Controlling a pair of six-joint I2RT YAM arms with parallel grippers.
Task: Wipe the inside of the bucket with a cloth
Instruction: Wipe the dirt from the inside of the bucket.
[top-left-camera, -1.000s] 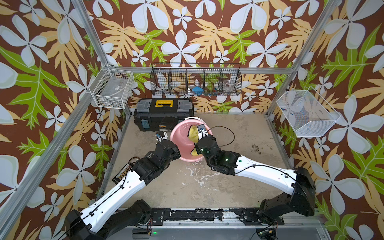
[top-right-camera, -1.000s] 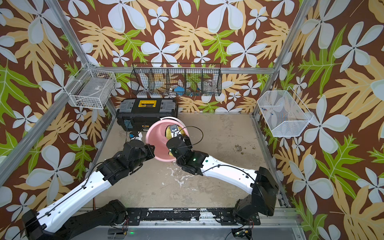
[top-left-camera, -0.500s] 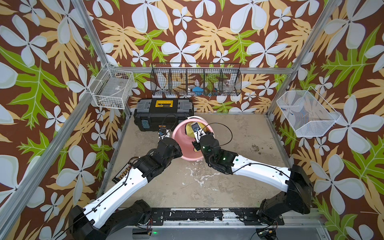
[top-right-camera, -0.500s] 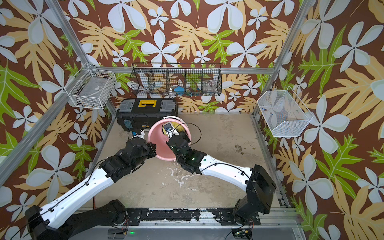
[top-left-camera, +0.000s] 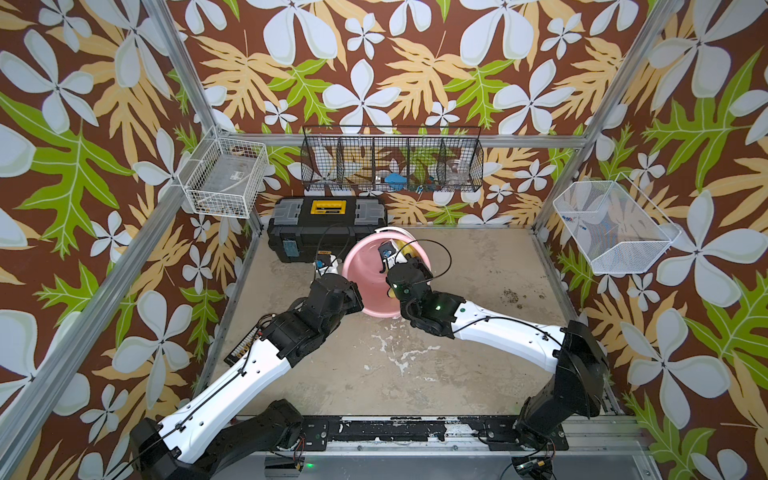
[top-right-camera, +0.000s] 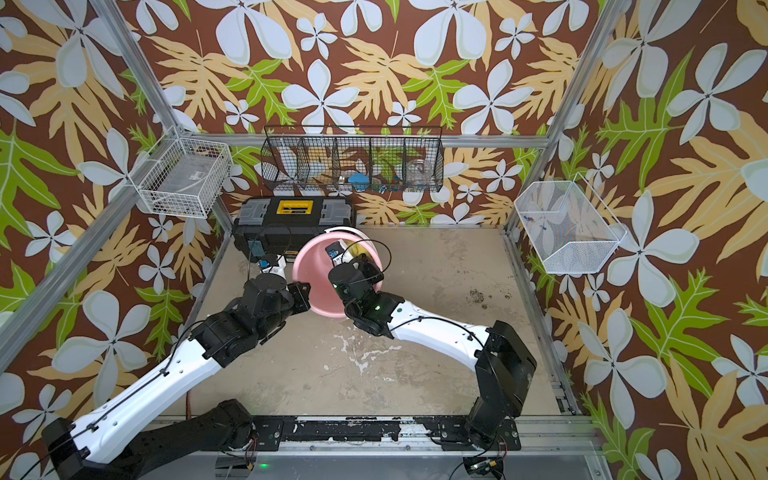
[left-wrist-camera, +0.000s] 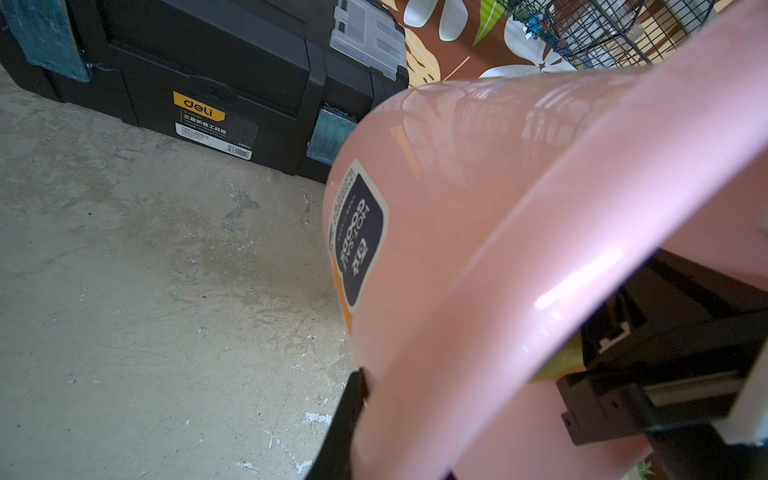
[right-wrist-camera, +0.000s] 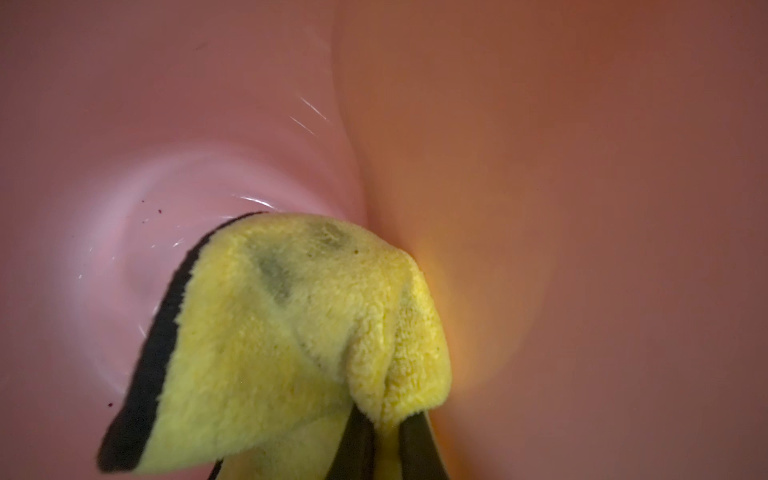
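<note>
The pink bucket (top-left-camera: 365, 286) (top-right-camera: 316, 286) lies tilted on the floor in front of the toolbox in both top views, mouth turned to the front right. My left gripper (top-left-camera: 343, 272) holds its left rim; in the left wrist view one black finger (left-wrist-camera: 347, 415) presses the outer wall below the dark label (left-wrist-camera: 359, 241), and the other finger is hidden behind the rim. My right gripper (right-wrist-camera: 388, 428) reaches inside the bucket (right-wrist-camera: 540, 187), shut on the yellow cloth (right-wrist-camera: 299, 324) (top-left-camera: 409, 249). The stained cloth, black-trimmed on one edge, is bunched against the inner wall near the bottom.
A black-and-yellow toolbox (top-left-camera: 326, 226) (left-wrist-camera: 208, 75) stands just behind the bucket at the back left. A black wire rack (top-left-camera: 392, 160) hangs on the back wall, with white wire baskets on the left (top-left-camera: 224, 183) and right (top-left-camera: 615, 226). Dark crumbs (top-left-camera: 511, 295) dot the floor.
My right gripper has pushed the cloth farther back into the bucket. The bucket and my left gripper have shifted slightly toward the back wall.
</note>
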